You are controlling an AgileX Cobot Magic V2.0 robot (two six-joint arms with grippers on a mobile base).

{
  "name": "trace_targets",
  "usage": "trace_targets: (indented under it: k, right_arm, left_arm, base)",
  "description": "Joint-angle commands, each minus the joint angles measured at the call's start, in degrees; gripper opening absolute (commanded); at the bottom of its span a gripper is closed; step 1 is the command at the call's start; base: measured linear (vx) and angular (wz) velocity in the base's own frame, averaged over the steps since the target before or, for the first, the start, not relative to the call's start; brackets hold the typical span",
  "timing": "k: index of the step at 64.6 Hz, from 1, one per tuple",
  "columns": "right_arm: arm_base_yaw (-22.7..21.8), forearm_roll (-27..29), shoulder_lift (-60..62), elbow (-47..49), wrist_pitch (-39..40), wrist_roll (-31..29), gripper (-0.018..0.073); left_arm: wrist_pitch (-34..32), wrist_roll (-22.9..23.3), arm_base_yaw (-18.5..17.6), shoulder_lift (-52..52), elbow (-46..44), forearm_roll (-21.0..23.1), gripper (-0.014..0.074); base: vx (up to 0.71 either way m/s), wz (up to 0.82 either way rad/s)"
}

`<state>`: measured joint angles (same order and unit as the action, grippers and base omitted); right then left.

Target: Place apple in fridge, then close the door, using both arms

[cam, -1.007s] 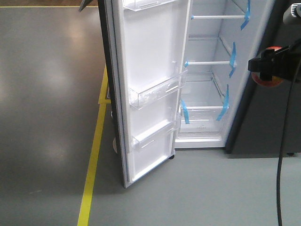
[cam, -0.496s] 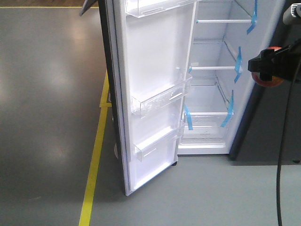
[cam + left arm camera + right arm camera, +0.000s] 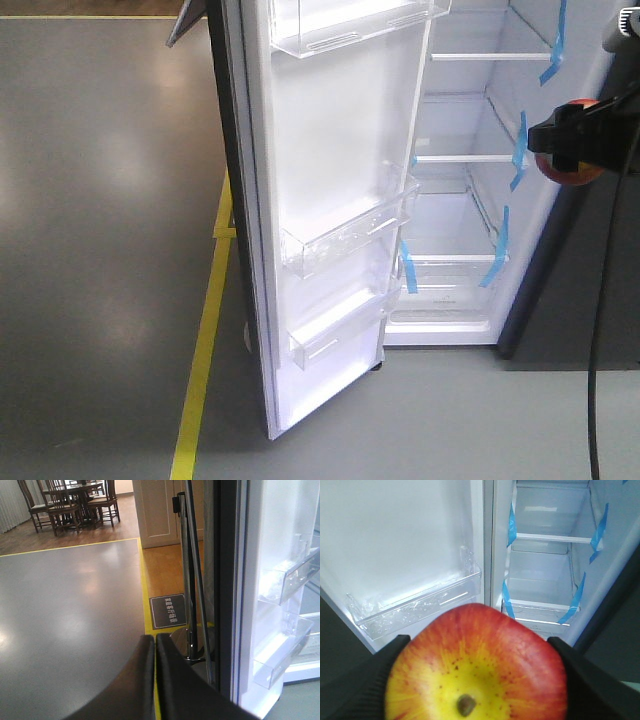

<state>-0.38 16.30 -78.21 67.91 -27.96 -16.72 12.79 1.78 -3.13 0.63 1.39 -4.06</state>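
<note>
Fridge (image 3: 450, 120) nearer now; apple (image 3: 477, 655) clamped inside right gripper (image 3: 480, 687); left gripper (image 3: 154, 680) apparently closed.

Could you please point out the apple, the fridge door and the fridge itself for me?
apple (image 3: 480, 660): right wrist view, middle of its red-yellow skin.
door (image 3: 330, 140): front-facing view, white inner lining.
fridge (image 3: 447, 215): front-facing view, white back wall between shelves.

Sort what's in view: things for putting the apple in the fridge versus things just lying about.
For the job:
apple, gripped in the right hand
fridge, open
door, swung wide
left hand, shut on nothing

Just lying about:
yellow floor line
floor sign
chairs
</note>
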Motion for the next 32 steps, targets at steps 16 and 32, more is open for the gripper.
trace_targets:
  k: [16, 32]
  right_arm:
    - [-0.1, 0.3, 1.9, 1.9, 4.0, -0.6, 0.0116]
    - [-0.1, 0.3, 1.9, 1.9, 4.0, -0.6, 0.0116]
  left_arm:
    - [-4.5, 0.1, -0.2, 0.8, 1.6, 0.0, -0.0006]
    - [-4.5, 0.1, -0.2, 0.8, 1.6, 0.0, -0.0006]
  base:
    - [0.12, 0.02]
    - [0.1, 0.01]
